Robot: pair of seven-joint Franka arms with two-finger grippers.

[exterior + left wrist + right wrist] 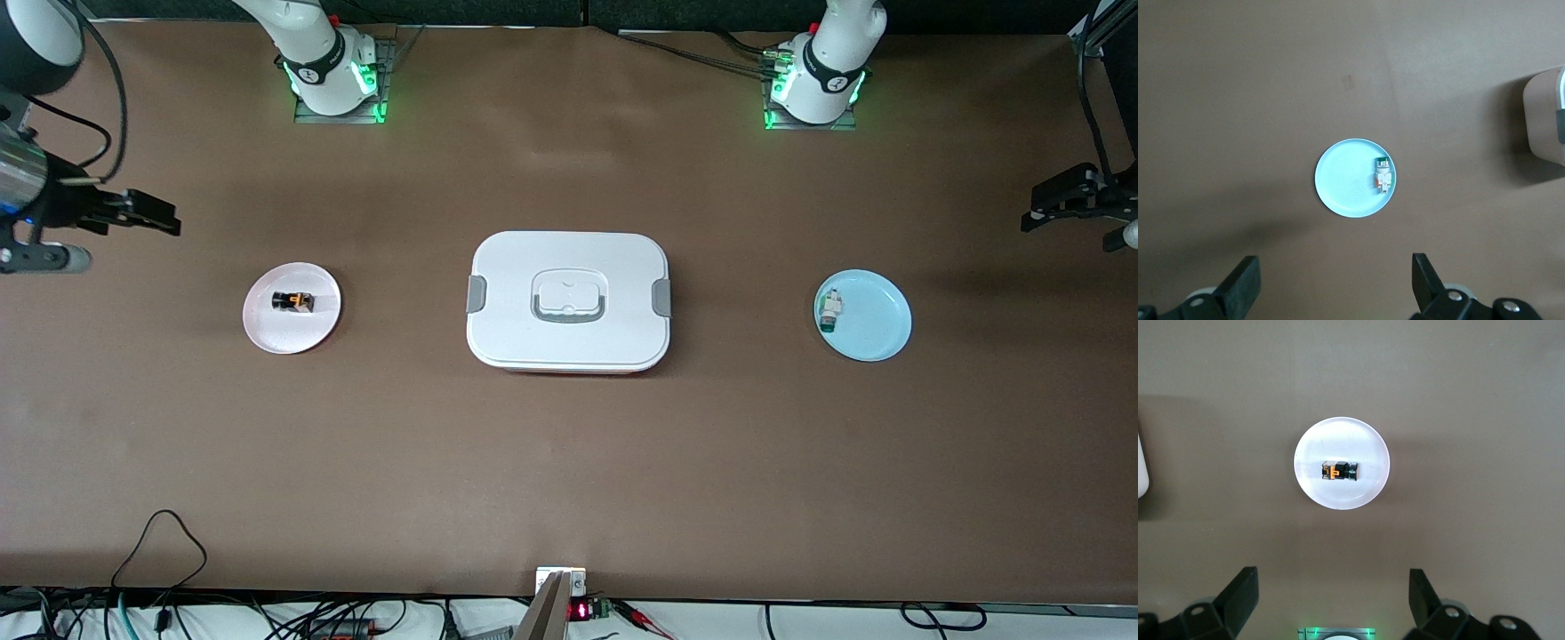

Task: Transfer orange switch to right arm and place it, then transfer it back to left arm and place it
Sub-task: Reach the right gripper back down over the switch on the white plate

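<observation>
The orange switch (293, 301), a tiny black part with orange accents, lies on its side on a white plate (267, 329) toward the right arm's end of the table. In the right wrist view the orange switch (1339, 471) sits in the middle of that white plate (1338, 499). My right gripper (164, 216) hangs high and open over bare table beside that plate, nothing between its fingers (1331, 587). The white lidded box (569, 300) stands mid-table. My left gripper (1045, 203) is open and empty (1335, 273), high over the left arm's end.
A light blue plate (880, 329) toward the left arm's end carries a small white part with a green tip (830, 310). In the left wrist view that blue plate (1345, 180) holds the small white part (1383, 175). Cables lie along the table edge nearest the front camera.
</observation>
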